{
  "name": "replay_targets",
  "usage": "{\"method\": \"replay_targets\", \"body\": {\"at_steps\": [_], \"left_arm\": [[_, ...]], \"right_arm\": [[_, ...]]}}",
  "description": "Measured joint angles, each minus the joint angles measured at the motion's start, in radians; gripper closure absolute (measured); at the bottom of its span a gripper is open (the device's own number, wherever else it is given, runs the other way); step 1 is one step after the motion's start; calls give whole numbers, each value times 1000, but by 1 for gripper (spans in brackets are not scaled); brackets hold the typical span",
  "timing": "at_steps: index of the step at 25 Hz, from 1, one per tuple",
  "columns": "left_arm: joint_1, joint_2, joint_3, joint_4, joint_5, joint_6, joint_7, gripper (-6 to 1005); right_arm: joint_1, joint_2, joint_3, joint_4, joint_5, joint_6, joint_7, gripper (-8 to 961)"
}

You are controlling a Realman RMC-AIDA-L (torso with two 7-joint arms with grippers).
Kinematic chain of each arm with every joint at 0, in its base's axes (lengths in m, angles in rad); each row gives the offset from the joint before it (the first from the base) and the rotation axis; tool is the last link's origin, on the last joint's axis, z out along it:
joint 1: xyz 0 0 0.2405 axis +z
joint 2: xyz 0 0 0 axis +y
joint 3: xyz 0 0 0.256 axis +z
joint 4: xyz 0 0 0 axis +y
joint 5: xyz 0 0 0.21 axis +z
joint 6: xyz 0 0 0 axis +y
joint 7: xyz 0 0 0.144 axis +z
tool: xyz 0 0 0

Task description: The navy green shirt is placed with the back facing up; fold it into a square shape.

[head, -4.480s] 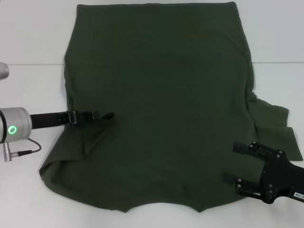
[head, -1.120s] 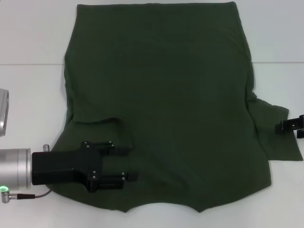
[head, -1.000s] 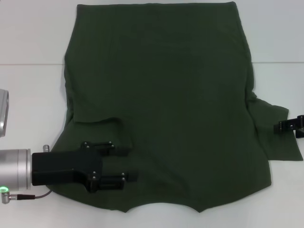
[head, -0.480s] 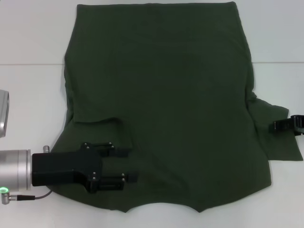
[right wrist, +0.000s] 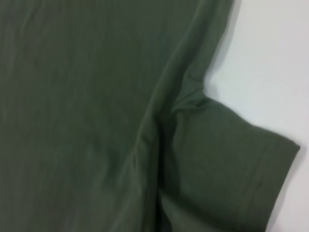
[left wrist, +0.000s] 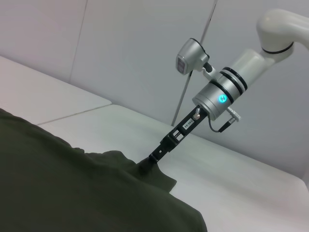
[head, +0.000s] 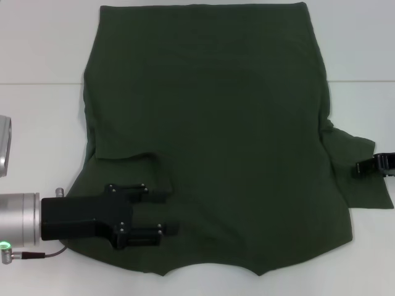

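Observation:
The navy green shirt [head: 210, 123] lies flat on the white table [head: 37, 123], neckline at the near edge. Its left sleeve is folded inward over the body [head: 133, 166]. My left gripper [head: 173, 213] hovers open over the near left part of the shirt, nothing between its fingers. My right gripper [head: 365, 168] rests at the outer edge of the spread right sleeve [head: 358, 185]. In the left wrist view the right gripper [left wrist: 150, 161] touches the sleeve's edge [left wrist: 161, 181]. The right wrist view shows the sleeve [right wrist: 227, 159] and the shirt's side [right wrist: 72, 96].
Bare white table lies left [head: 37, 123] and right [head: 364, 105] of the shirt. A seam line crosses the table at the far side [head: 43, 83]. A grey wall [left wrist: 120, 48] stands behind the table in the left wrist view.
The right gripper moved outward and away from me, down to the right sleeve's edge. The left gripper, earlier at the left sleeve fold, has risen and moved toward me, open, over the near left of the shirt.

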Motion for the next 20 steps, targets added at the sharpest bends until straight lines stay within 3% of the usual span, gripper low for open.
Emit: {"method": "replay_targets", "body": {"at_steps": [20], "left_arm": [[-1,-1,0,0,0,-1,-2,248]], "right_arm": [[9,2,4,-1,-22,-2,7,862]]}}
